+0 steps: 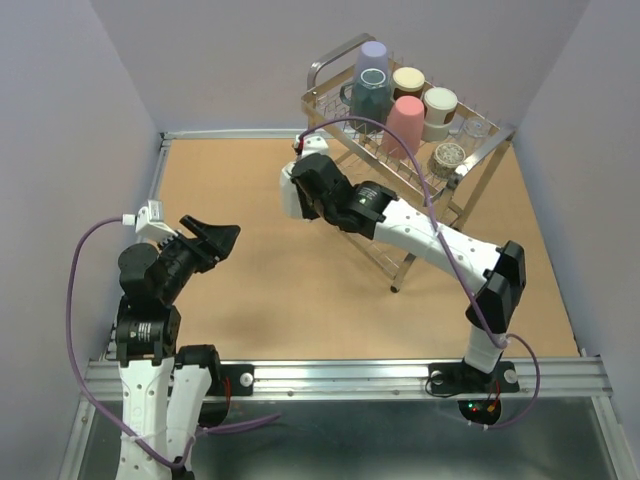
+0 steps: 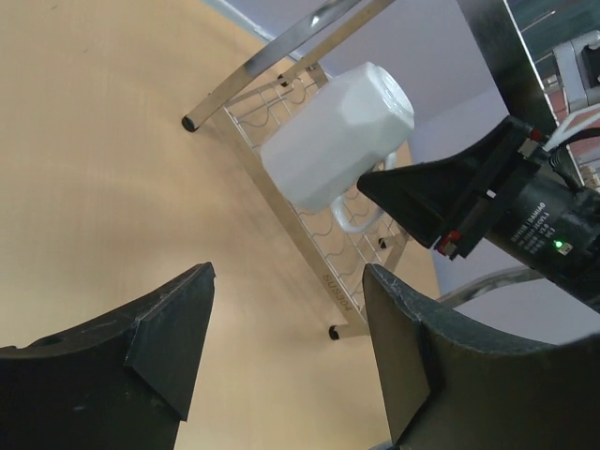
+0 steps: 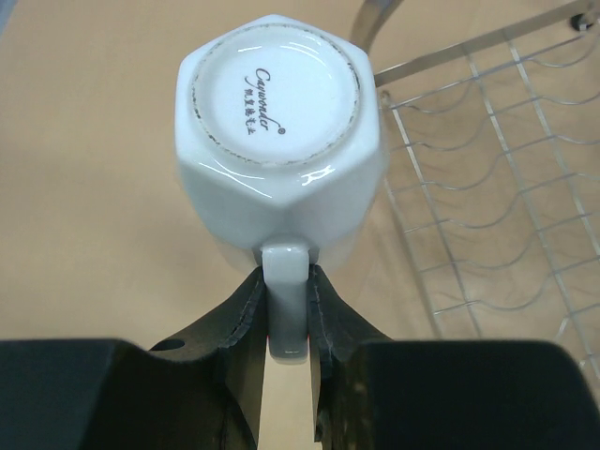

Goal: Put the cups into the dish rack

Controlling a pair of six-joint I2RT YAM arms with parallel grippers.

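Evidently for mouth-down racking, the white mug [image 3: 281, 122] is pinched by its handle in the right gripper [image 3: 287, 309], base toward the wrist. The dish rack [image 3: 487, 206] lies just right of the fingertips. The left gripper [image 2: 286, 347] is spread wide, empty.

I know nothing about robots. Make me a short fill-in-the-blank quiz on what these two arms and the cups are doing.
The right gripper pinches the white faceted ceramic mug by its ____.
The left gripper stands open, holding ____.
The tall pink cup sits on the ____ tier of the chrome wire dish rack.
Missing words: handle; nothing; upper.
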